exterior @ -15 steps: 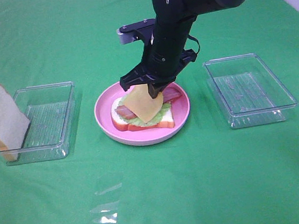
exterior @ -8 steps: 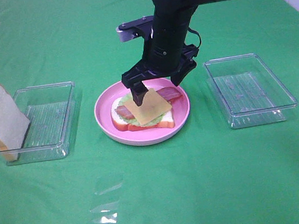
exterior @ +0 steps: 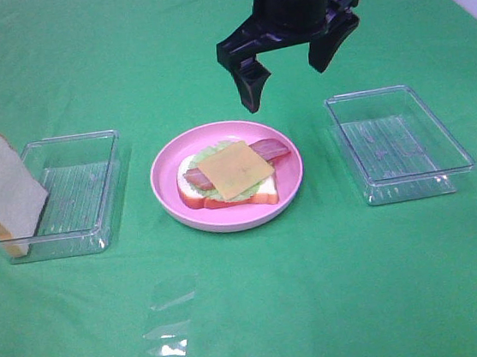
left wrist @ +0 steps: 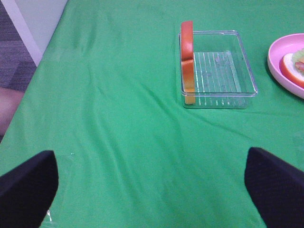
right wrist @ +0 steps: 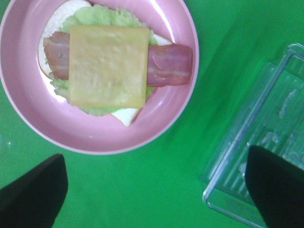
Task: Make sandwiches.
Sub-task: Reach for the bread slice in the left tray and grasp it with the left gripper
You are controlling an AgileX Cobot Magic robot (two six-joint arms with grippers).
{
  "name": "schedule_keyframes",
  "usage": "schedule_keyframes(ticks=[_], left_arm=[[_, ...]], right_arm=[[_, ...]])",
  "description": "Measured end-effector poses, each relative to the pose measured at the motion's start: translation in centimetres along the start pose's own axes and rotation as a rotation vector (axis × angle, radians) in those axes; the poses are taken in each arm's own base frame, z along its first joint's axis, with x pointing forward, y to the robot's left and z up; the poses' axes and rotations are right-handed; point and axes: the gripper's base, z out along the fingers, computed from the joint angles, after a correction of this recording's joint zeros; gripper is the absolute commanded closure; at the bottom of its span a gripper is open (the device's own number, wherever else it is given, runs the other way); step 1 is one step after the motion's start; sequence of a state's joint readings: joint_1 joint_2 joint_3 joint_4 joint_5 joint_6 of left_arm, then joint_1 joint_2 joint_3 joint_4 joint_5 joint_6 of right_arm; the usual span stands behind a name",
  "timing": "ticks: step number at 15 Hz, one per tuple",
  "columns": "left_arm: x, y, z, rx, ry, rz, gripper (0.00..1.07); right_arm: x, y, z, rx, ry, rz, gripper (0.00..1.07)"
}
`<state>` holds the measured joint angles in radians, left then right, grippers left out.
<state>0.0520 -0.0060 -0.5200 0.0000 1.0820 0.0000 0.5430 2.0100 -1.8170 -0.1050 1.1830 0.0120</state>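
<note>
Green cloth [exterior: 54,70] covers the table. Over its left part the left gripper [left wrist: 149,156] hangs with its jaws spread wide and nothing between them. Ahead of it a bread slice [exterior: 3,192] stands on edge at the outer end of the left tray [exterior: 90,238]; whether its foot is inside, I cannot tell. At the middle, the plate [exterior: 226,219] carries the open sandwich [exterior: 258,196]: bread, lettuce [right wrist: 90,14], bacon [exterior: 271,149], with cheese [exterior: 235,168] flat on top. The right gripper [exterior: 288,82] hovers above the plate's far side, jaws wide, holding nothing. The right tray [exterior: 404,190] lies apart.
</note>
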Motion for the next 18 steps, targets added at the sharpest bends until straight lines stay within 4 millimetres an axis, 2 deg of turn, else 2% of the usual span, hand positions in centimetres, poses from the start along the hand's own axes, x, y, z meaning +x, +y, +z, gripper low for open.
schedule_keyframes(ticks=[1,4,6,12,17,18], left_arm=[[0.0,0.0,0.0,0.0,0.0,0.0,0.07],[0.0,0.0,0.0,0.0,0.0,0.0,0.07],[0.0,0.0,0.0,0.0,0.0,0.0,0.07],[0.0,0.0,0.0,0.0,0.0,0.0,0.07],[0.0,0.0,0.0,0.0,0.0,0.0,0.07],[0.0,0.0,0.0,0.0,0.0,0.0,0.07]], right_arm=[[0.7,-0.4,-2.2,0.016,-0.022,0.001,0.09],[2.2,-0.5,-4.6,0.013,-0.054,0.006,0.09],[3.6,-0.6,-5.3,0.011,-0.05,0.006,0.09],[11.2,-0.5,-5.8,0.01,0.053,-0.005,0.09],[15.5,-0.5,-6.3,0.009,0.073,-0.007,0.09],[17.1,-0.4,-6.5,0.009,0.076,-0.006,0.09]])
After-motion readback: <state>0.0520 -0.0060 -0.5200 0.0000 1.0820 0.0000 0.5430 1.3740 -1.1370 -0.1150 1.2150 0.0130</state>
